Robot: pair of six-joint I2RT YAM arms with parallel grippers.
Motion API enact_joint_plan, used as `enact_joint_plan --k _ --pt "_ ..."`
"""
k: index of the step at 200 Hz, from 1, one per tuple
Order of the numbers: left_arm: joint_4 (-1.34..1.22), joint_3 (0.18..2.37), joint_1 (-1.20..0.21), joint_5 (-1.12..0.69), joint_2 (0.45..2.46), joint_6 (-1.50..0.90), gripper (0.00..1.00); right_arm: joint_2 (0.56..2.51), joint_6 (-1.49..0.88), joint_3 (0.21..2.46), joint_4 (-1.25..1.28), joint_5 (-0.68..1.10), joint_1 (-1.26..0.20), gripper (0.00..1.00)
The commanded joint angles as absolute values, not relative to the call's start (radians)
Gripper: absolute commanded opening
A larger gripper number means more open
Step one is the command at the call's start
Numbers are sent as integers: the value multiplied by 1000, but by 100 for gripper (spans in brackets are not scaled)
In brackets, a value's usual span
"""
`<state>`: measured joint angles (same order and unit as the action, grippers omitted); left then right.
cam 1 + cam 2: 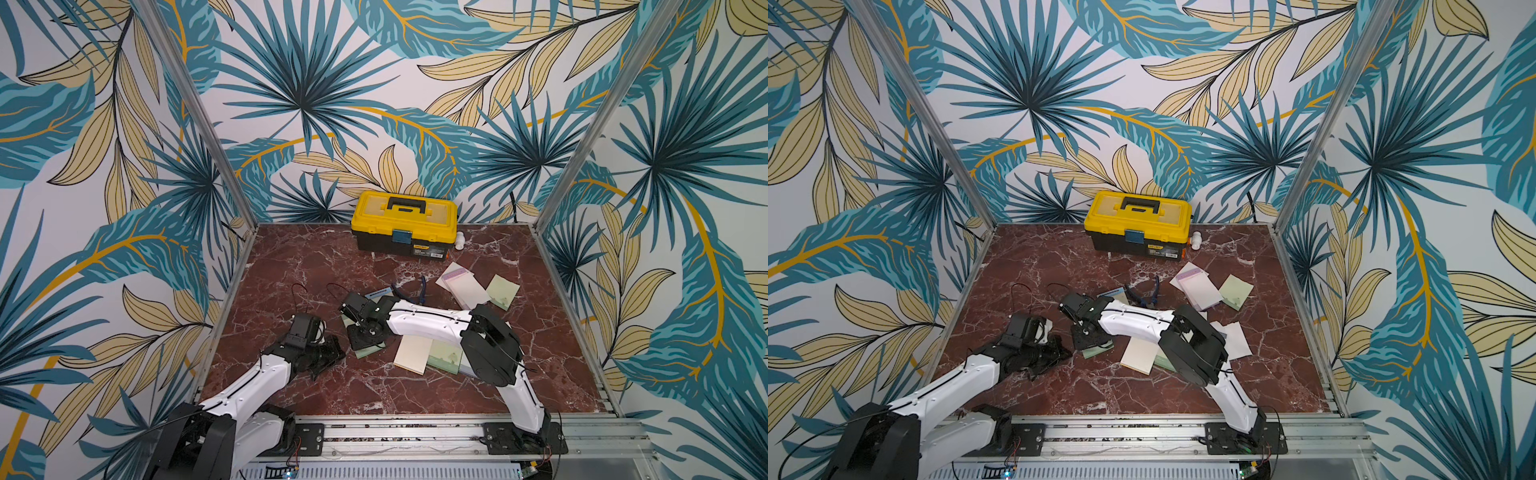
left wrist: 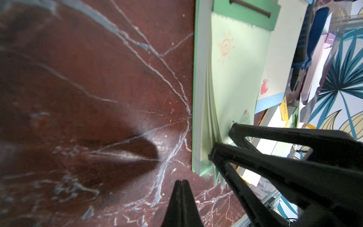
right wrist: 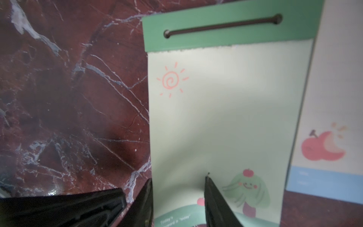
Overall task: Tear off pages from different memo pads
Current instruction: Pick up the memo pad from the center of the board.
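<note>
1. Parts of several pastel memo pads (image 1: 411, 353) were hidden by the white-and-black right arm (image 1: 428, 322), stretched low across the red marble table (image 1: 291, 266); no count was settled.
2. One green-headed memo pad (image 3: 255, 33) lay flat under the right gripper (image 3: 178, 178), jaws parted astride the left edge of the pale top page (image 3: 225, 118).
3. The left gripper (image 2: 181, 182) was closed, empty, beside that pad.

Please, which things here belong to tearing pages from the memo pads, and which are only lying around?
For the job:
- green memo pad, at the right gripper
- blue-bordered pad
- pink-lilac pad
- cream pad
- loose white pages

Lying about:
- yellow toolbox
- blue-handled pliers
- small white bottle
</note>
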<state>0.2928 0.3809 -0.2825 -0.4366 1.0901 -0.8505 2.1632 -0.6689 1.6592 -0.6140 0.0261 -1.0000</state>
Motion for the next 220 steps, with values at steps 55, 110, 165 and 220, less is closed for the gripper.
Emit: enact_joint_plan --k 55,110,165,220 --pt "195 383 -291 -474 1084 -908 0 2158 -721 1582 -551 92 -978 40" --pt "259 387 -294 -443 1069 -890 0 2155 -735 1563 -525 117 -969 40" --pt "257 390 -294 -444 1071 -887 0 2149 -747 1542 -494 144 -961 40" --pt "247 387 -296 -445 1078 -887 0 2150 -753 1534 -482 156 -959 40"
